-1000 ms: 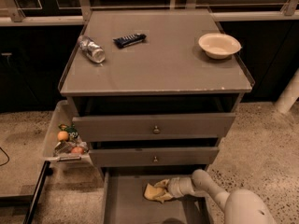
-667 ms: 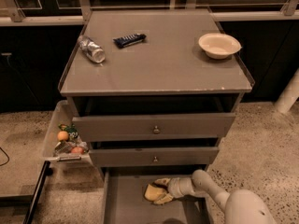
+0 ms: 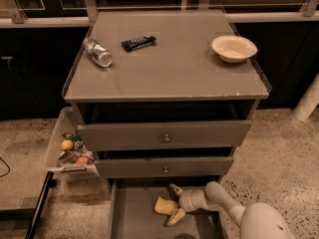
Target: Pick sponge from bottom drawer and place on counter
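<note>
The pale yellow sponge [image 3: 162,205] lies on the grey floor of the open bottom drawer [image 3: 134,220], near its back. My gripper [image 3: 172,204] reaches in from the right, low in the drawer. It is open, with one cream finger [image 3: 176,188] behind the sponge's right end and the other [image 3: 176,217] in front of it. The sponge rests on the drawer floor. The grey counter [image 3: 169,68] is the cabinet top above the drawers.
On the counter are a white bowl [image 3: 234,48] at the back right, a plastic bottle [image 3: 98,53] lying at the left and a dark snack bar [image 3: 138,42]. Two knobbed drawers [image 3: 164,136] stand slightly open above the arm. A side bin [image 3: 70,148] with fruit hangs at the left.
The gripper and the sponge stay in about the same place in the bottom drawer. Nothing else has moved.
</note>
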### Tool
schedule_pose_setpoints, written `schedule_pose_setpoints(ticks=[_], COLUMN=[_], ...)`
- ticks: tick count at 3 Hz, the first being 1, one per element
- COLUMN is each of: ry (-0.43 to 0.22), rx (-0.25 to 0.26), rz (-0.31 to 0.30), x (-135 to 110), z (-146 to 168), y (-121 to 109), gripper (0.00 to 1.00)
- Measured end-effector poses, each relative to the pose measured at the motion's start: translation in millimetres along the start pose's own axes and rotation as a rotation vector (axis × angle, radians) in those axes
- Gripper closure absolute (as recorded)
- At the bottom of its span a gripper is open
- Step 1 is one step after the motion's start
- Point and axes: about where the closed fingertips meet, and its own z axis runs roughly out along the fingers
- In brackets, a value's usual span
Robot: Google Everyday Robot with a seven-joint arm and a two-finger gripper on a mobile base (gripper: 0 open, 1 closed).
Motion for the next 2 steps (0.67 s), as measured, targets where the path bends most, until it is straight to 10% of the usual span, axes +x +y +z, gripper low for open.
schedule_pose_setpoints(ticks=[2], ry=[0.061], rx=[0.072], rz=[-0.051], x=[7.0], z=[-0.9], y=[7.5], gripper=[0.0])
